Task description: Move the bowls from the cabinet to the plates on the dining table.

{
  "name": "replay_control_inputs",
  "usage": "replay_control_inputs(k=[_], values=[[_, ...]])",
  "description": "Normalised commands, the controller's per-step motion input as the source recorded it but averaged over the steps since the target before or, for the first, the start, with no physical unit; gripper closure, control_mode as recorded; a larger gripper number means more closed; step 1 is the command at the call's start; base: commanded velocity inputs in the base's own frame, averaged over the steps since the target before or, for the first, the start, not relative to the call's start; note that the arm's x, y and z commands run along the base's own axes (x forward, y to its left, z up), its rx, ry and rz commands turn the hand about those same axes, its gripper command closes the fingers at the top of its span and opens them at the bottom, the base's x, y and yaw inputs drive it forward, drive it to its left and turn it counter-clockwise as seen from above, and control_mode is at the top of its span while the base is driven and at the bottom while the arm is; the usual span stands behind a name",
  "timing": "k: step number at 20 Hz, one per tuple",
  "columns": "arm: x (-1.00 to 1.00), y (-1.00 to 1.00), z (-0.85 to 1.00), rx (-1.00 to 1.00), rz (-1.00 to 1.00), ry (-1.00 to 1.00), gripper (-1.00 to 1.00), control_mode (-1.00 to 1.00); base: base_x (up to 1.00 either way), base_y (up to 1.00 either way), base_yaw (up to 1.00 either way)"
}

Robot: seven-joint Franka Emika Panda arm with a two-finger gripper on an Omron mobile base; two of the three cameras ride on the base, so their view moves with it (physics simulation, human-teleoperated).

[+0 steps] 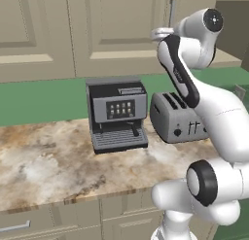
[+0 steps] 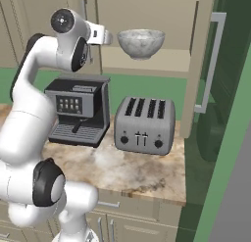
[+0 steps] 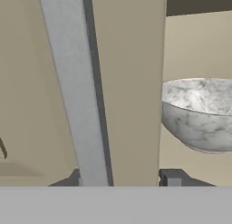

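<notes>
A pale grey marbled bowl (image 2: pixel 140 42) (image 3: pixel 199 114) stands upright on the beige shelf of the cabinet (image 2: pixel 147 64), in the open right half. My gripper (image 3: pixel 122 178) (image 2: pixel 105 37) (image 1: pixel 163 34) is raised to the closed left door, at its vertical silver bar handle (image 3: pixel 74 82) (image 2: pixel 84 11). The handle stands between my two fingers, close against the left one. A gap remains between the handle and the right fingertip (image 3: pixel 171 177). The bowl sits to the right of the gripper, past the door's edge, and nothing touches it.
Under the cabinet, a marbled counter (image 1: pixel 48 161) carries a dark coffee machine (image 1: pixel 116 112) (image 2: pixel 78 108) and a silver toaster (image 1: pixel 177 117) (image 2: pixel 144 123). The cabinet's right door (image 2: pixel 198 64) hangs open, its bar handle (image 2: pixel 212 64) sticking out toward the right.
</notes>
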Motion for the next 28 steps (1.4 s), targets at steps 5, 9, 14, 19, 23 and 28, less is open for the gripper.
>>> replay_control_inputs(k=[5,9,14,19,23,28], values=[[-0.81,0.23,0.00,0.00,0.00,-0.12,1.00,-1.00,0.00,0.00,0.00],[-0.82,0.32,0.00,0.01,0.00,-0.12,1.00,-1.00,0.00,0.00,0.00],[-0.69,0.40,0.03,0.01,0.00,-0.09,1.00,-1.00,0.00,0.00,0.00],[-0.57,0.52,0.00,0.00,0.00,-0.06,-1.00,-1.00,0.00,0.00,0.00],[-0.60,0.13,0.26,0.01,0.00,-0.06,-1.00,-1.00,0.00,0.00,0.00],[-0.60,-0.02,0.18,0.00,0.00,-0.01,-1.00,-1.00,0.00,0.00,0.00]])
